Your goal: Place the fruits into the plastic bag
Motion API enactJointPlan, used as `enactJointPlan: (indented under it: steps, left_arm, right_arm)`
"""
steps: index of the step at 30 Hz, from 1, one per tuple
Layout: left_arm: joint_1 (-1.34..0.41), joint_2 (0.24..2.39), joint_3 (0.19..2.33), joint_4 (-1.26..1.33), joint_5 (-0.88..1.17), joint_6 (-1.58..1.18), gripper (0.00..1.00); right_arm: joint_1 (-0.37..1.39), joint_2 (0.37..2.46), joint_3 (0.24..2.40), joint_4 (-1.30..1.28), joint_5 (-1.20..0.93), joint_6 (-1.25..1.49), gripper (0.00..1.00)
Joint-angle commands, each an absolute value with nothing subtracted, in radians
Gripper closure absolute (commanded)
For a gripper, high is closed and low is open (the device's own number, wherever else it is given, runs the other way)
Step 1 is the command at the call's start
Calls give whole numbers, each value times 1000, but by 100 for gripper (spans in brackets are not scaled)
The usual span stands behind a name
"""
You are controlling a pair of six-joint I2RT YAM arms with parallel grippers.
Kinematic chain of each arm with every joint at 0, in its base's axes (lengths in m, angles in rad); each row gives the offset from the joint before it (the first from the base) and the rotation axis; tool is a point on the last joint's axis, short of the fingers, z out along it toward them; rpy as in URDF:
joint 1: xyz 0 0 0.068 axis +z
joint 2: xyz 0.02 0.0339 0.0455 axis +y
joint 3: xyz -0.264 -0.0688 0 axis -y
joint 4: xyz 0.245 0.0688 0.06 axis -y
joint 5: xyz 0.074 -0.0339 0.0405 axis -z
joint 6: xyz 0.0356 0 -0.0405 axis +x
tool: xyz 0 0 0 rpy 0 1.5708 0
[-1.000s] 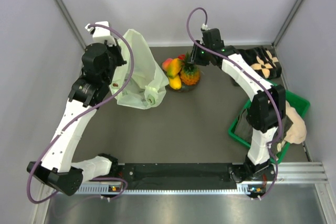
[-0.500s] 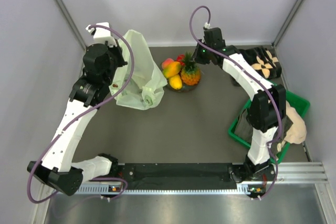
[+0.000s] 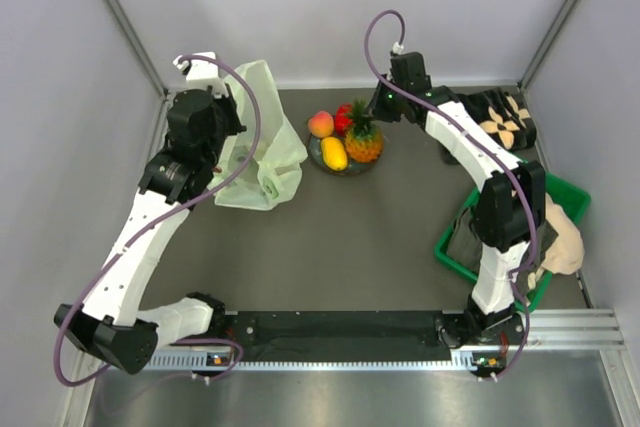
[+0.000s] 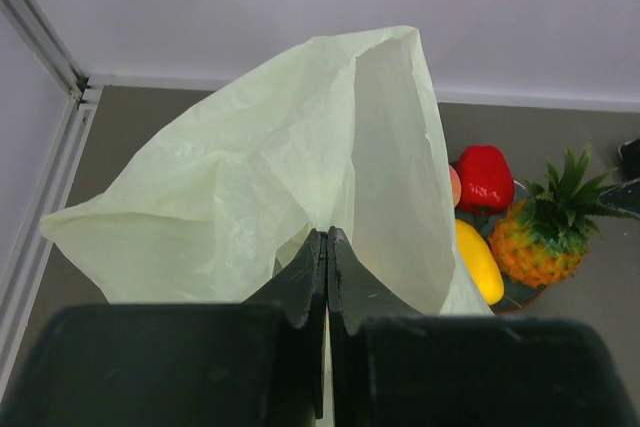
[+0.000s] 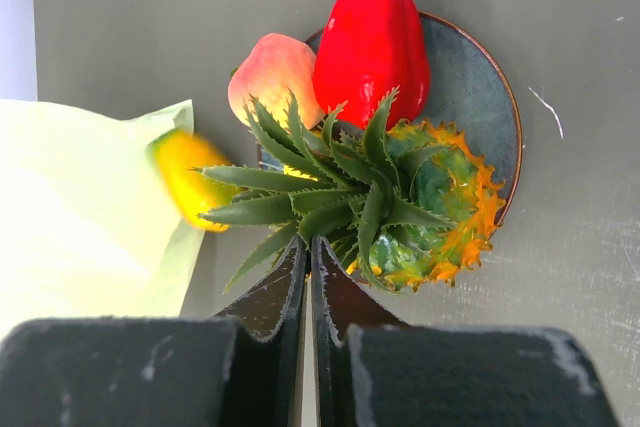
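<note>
The large pale green translucent plastic carrier bag (image 4: 250, 167) stands at the table's left, bunched and pulled upward; the left gripper (image 4: 327, 247) has its jaws pressed together on a fold of the film. From where I stand its mouth does not look spread, so I'd worry a fruit brought over would strike slack plastic and roll off; a thin pinch of film could also slide free.

Just right of the bag sits the small round grey plate (image 5: 480, 77), all the fruits on it or at its rim, none in the bag. The orange pineapple with the green spiky crown (image 5: 440, 212) lies below the right gripper (image 5: 308, 257), whose jaws are drawn together at the leaf tips; whether a leaf is caught I cannot tell. Lifted by a leaf, it may swing or slip. That could nudge the glossy red fruit (image 5: 372, 42), the pink-yellow peach (image 5: 265, 72), or the blurred yellow piece (image 5: 185, 179).
</note>
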State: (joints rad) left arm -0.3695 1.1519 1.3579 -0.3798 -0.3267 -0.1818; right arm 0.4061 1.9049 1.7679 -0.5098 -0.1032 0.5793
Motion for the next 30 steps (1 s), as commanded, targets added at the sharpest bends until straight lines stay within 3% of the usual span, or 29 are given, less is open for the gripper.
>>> enactJointPlan:
  steps: [1, 13, 24, 30]
  left_arm:
    - [-371, 1120, 1313, -315, -315, -190, 100]
    - [-370, 1132, 1311, -279, -285, -230, 100]
    - [-370, 1109, 1338, -293, -298, -252, 100]
    - [-370, 1095, 1338, -305, -287, -273, 100]
  right_arm:
    - [388, 1833, 1775, -468, -98, 591, 100]
    - [387, 1793, 1747, -431, -106, 581, 100]
    - [387, 1639, 1701, -428, -61, 548, 100]
    - [390, 1556, 1698, -374, -141, 577, 100]
